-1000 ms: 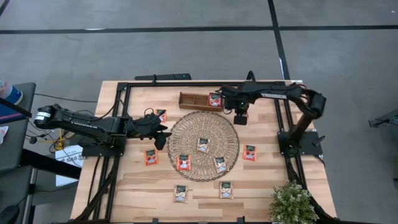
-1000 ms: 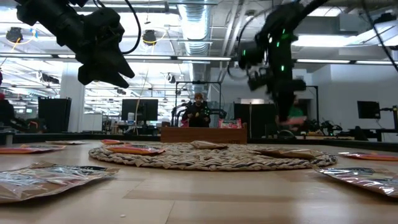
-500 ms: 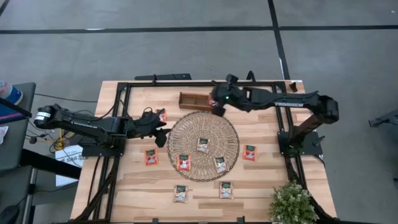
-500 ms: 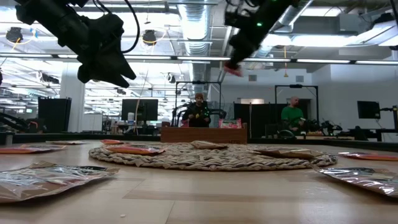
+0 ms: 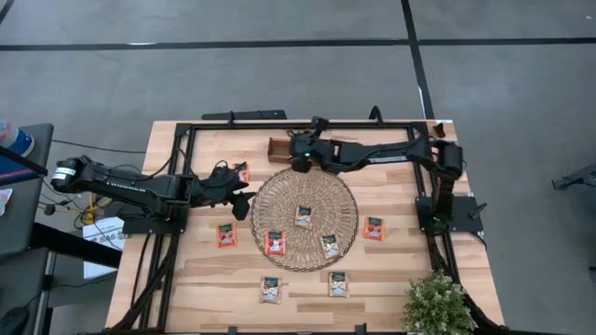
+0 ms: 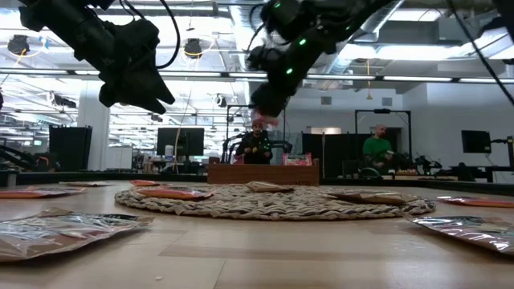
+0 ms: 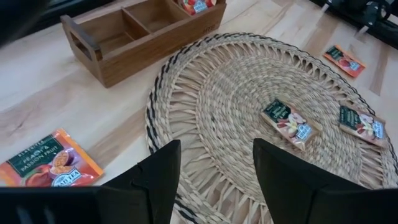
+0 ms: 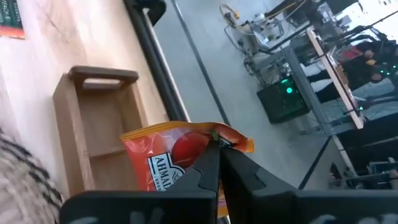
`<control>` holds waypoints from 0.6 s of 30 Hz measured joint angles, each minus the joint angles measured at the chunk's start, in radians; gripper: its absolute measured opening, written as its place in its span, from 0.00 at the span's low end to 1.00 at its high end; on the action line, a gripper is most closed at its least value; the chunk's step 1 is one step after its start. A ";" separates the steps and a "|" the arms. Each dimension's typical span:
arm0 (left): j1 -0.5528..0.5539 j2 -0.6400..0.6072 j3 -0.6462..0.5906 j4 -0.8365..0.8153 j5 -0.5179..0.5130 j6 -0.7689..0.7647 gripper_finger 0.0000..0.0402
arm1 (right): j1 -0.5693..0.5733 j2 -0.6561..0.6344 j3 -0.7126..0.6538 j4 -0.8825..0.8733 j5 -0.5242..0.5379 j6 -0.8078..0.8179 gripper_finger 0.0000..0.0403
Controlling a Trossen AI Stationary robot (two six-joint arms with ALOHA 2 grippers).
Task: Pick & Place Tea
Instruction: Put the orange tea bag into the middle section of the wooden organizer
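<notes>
Tea sachets lie scattered over a pale wooden table [image 5: 196, 279] edged by a black frame: three rest on the round woven mat [image 5: 304, 218] at the table's middle, one at the mat's centre and the others at about 5 and 8 o'clock of it, and others lie on bare wood beyond its 3, 5, 6, 9 and 10 o'clock sides. One red-orange sachet [image 8: 180, 155] is pinched between the closed fingers of the right gripper [image 8: 219, 163], which hangs in the air over the brown wooden divided tray [image 5: 284, 149] just past the mat's 11 o'clock edge; the compartment under it shows bare wood, while a sachet lies in the tray's far compartment in the left wrist view. The left gripper [image 7: 214, 171] hovers at the mat's 9 o'clock rim with its two fingers spread apart and nothing between them. A small green plant [image 5: 438, 305] stands at the table's 5 o'clock corner. Around the table the floor is grey with dark seams. From table height the room behind is a large open workspace with ceiling ducts and strip lights, dark monitors and frames, one seated person [image 6: 257, 144] behind the tray and another person [image 6: 374, 148] in green farther off at about 2 o'clock.
</notes>
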 joint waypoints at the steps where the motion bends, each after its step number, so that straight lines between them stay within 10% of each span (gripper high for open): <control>1: 0.000 0.000 0.000 -0.003 -0.007 0.001 0.48 | 0.000 0.026 0.013 -0.006 0.005 -0.005 0.00; 18: 0.000 0.000 0.000 -0.010 -0.039 0.031 0.48 | -0.051 0.196 0.079 -0.023 0.086 0.037 0.00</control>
